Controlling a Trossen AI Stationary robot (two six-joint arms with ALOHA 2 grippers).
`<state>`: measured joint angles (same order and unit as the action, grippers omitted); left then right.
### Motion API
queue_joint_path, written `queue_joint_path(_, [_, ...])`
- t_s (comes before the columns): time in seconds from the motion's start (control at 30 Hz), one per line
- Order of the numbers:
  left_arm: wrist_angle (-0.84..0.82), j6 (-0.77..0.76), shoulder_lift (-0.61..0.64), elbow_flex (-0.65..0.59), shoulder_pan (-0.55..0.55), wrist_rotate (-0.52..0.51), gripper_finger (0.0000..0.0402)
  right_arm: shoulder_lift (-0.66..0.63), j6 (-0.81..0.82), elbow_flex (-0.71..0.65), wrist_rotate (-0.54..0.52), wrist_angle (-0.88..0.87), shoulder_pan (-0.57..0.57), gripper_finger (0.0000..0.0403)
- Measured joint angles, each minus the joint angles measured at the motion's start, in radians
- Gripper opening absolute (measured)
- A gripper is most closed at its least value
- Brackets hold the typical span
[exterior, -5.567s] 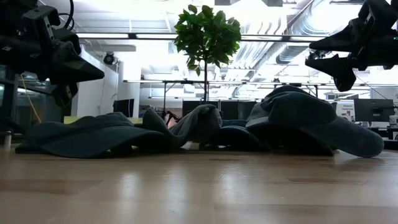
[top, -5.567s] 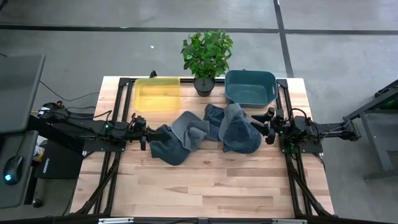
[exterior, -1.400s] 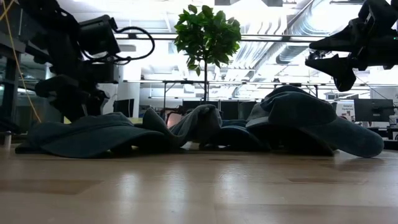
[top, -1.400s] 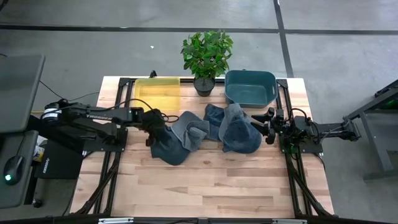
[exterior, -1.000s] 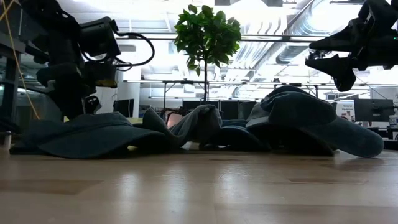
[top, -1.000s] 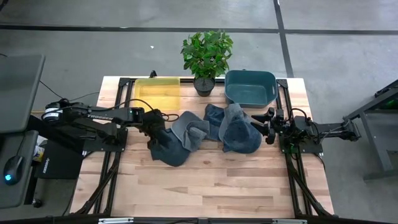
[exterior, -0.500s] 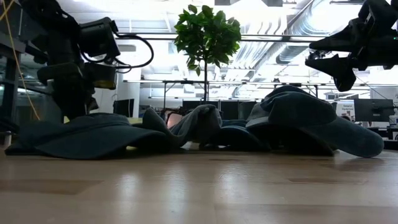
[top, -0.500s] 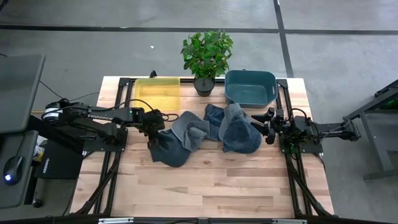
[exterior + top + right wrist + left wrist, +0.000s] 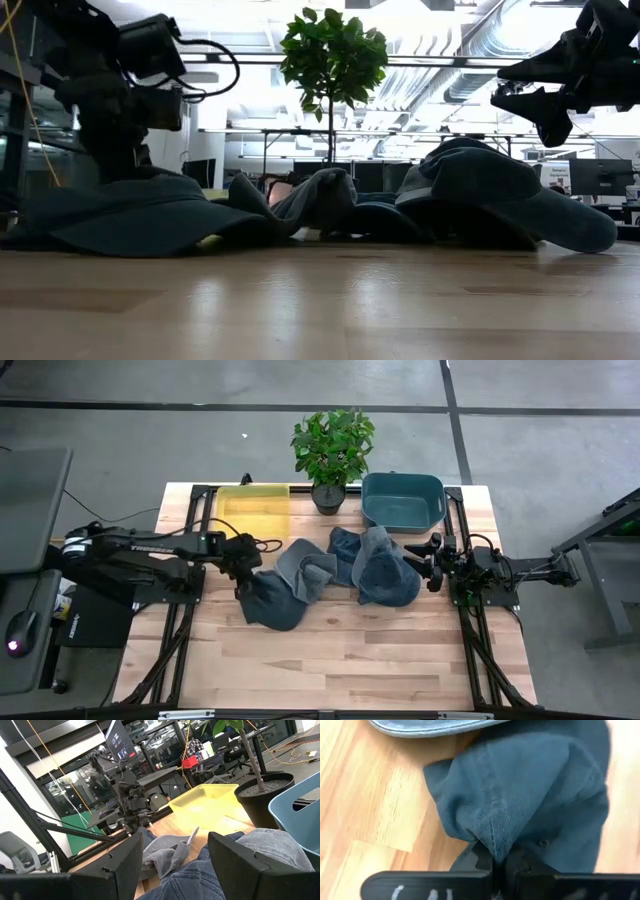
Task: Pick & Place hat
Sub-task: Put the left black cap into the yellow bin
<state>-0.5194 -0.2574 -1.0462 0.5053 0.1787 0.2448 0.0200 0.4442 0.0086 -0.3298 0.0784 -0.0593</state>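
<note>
Several soft hats lie in a heap on the wooden table. A dark blue hat is at the heap's left end, a grey one lies beside it, and more blue ones are to the right. My left gripper stands over the dark blue hat's left part and is shut on it; the low view shows that hat bulging up under the gripper. My right gripper hovers open at the heap's right end, above the hats and touching nothing. My left gripper pinches a raised fold of the dark blue hat's cloth between its two fingers, coming from above and pointing down. The cloth is drawn up into a ridge at the fingers. The rest of the hat spreads out on the table.
A yellow bin and a teal bin stand at the table's far edge, with a potted plant between them. Bare wood stretches from the heap to the near edge.
My left gripper has come down and moved slightly toward the table's left edge, holding the dark blue hat. The hat's left part has bulged up and one edge has come off the wood, while its right part stays against the heap.
</note>
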Motion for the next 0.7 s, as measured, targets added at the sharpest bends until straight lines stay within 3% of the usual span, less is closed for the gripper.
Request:
queue_joint_path(0.33, [-0.298,-0.133,0.131,0.108,0.000,0.031,0.0001,0.000,0.000,0.000,0.000,0.000,0.000,0.0217])
queue_joint_path(0.7, [-0.560,-0.141,0.143,0.326,0.000,0.031,0.0000,0.000,0.000,0.000,0.000,0.000,0.000,0.0217])
